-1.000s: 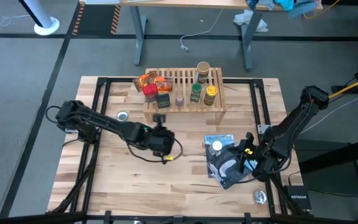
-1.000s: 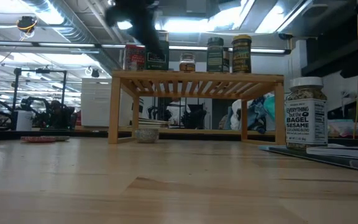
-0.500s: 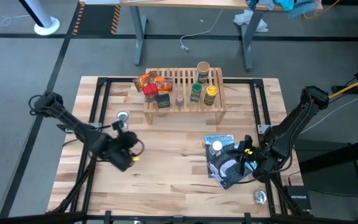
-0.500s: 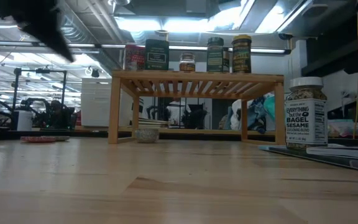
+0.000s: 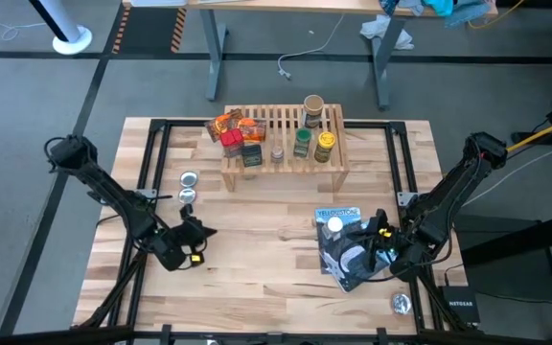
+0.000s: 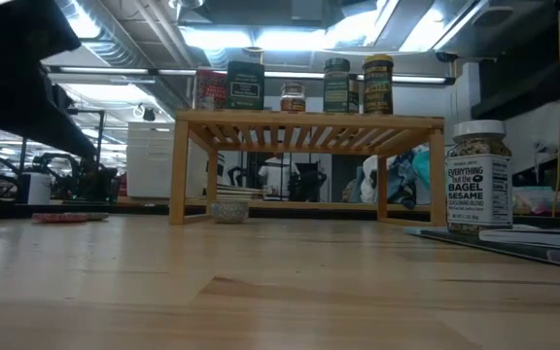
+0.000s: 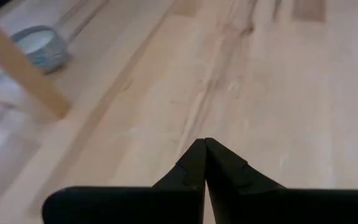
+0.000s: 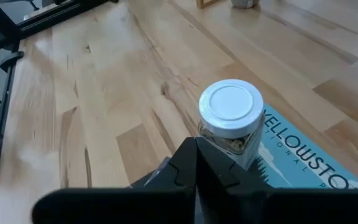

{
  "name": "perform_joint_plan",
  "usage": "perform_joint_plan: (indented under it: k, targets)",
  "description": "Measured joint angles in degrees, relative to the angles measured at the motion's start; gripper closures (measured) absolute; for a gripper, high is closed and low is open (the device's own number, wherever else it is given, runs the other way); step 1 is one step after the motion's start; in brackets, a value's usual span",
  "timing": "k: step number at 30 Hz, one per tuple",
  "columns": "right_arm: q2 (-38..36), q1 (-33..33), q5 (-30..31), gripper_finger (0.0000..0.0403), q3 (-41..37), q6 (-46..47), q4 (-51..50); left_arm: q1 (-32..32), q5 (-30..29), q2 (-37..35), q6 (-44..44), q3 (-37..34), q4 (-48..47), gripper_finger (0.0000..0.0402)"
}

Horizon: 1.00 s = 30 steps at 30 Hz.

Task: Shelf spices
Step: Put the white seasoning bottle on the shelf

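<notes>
Your wooden shelf (image 5: 284, 144) carries most of the spices: orange packets (image 5: 226, 124) and a red-capped jar (image 5: 231, 144) at one end, a dark square tin (image 5: 251, 155) beside them, then a small jar (image 5: 277, 153), a green-capped jar (image 5: 302, 142), a yellow-capped jar (image 5: 325, 146) and a tan-capped jar (image 5: 312, 104) at the back edge. In the low view the tin (image 6: 245, 86) and the jars stand upright on top of the slats.

One spice is off the shelf: the white-capped bagel-seasoning jar (image 5: 334, 227) stands upright on the blue Yellowstone book, directly ahead of your right pincer (image 5: 379, 238), just beyond its tips. That pincer is clenched, holding nothing, as the right wrist view shows (image 8: 194, 163).

Your left pincer (image 5: 199, 237) is also clenched and empty (image 7: 204, 160), low over bare bench (image 5: 257, 268), well apart from the shelf. Two silver discs (image 5: 189, 179) lie between it and the shelf's near end.

Compared with a second ago, your left arm has pulled back from right in front of the shelf to the bench's left side. The right arm has not moved, and the shelf's load is unchanged.
</notes>
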Motion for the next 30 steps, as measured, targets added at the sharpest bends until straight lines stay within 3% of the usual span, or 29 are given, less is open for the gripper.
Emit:
perform_joint_plan:
  k: [6, 17, 30]
  targets:
    - [0.0, 0.0, 0.02, 0.0397, 0.0, 0.0, 0.19, 0.03, 0.0, 0.0, 4.3, -6.1, 14.97, 0.0402]
    - [0.54, 0.0, 2.44, 0.0397, 0.0, 0.9, 2.28, 1.07, 0.07, 0.02, -5.08, -9.07, 14.69, 0.0402]
    - [4.07, 0.0, 6.61, 0.0397, -0.02, 1.06, 8.13, 1.07, 0.08, 0.02, -0.53, -9.07, 14.71, 0.0402]
